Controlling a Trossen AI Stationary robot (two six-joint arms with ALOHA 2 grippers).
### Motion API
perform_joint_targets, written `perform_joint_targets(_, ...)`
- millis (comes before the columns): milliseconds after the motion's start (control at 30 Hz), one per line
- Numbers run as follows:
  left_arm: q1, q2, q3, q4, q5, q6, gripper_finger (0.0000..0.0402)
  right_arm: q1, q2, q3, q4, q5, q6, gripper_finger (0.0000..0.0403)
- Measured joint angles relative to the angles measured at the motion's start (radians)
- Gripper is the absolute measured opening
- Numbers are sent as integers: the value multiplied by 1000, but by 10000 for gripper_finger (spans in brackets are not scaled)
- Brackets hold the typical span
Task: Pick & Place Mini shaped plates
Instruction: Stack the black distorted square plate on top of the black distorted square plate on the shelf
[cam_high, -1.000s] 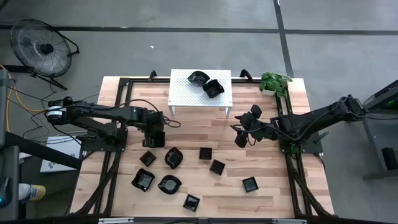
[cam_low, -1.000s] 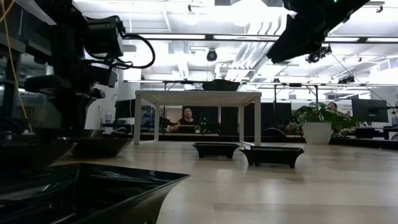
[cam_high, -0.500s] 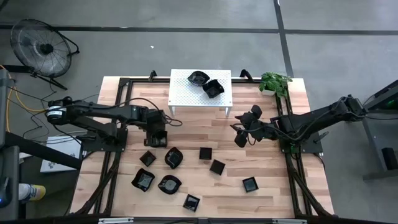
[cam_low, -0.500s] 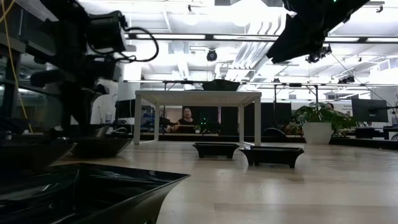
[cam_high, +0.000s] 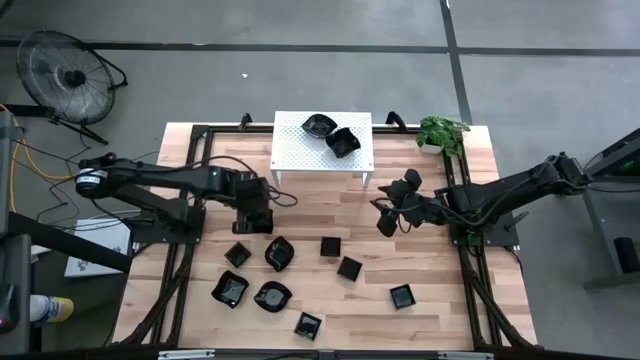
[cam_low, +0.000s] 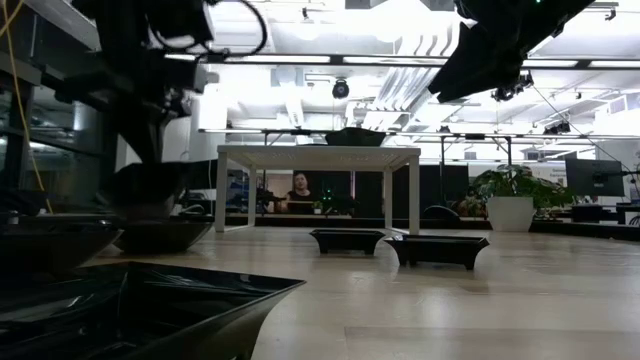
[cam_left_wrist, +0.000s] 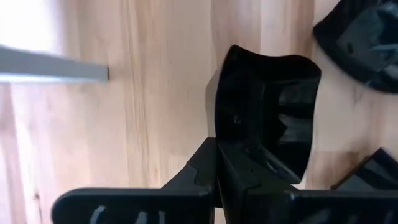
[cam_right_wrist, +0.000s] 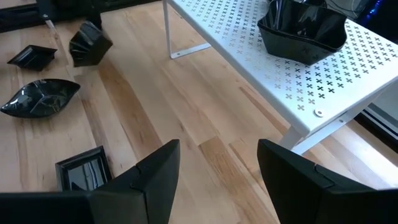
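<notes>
A small black dish (cam_left_wrist: 267, 118) hung clamped by one rim in the left gripper (cam_left_wrist: 231, 167); tilted so, it could slip. The right gripper (cam_right_wrist: 217, 168) waited, fingers apart.

overhead and table-level views share the white stand (cam_high: 322, 141) — wrists close.

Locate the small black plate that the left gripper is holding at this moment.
In the high view the plate hangs in the left gripper above the table's left half, just short of the white stand's left front leg and above the plates lying on the wood.
</notes>
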Motion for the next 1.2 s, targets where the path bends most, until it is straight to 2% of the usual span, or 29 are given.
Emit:
perform_joint_targets(167, -101, 0, 58, -3, -145, -70, 0, 0, 7, 0, 8, 21, 5, 211)
perform_joint_targets(333, -222, 0, 108, 13, -326, -144, 0, 17, 79, 0, 111, 127, -1, 211)
perform_joint_targets(600, -416, 0, 138, 77, -676, -256, 0, 79, 274, 0, 531, 281, -198, 211)
perform_joint_targets(933, -573, 20, 138, 282, -1120, -219, 0, 164, 521, 0, 1001, 464, -336, 211)
perform_joint_targets(1100, -605, 68, 138, 386, -1270, -166, 0, 195, 618, 0, 1254, 481, -446, 211)
perform_joint_targets(1200, -601, 105, 137, 434, -1326, -156, 0, 209, 649, 0, 1384, 494, -541, 211)
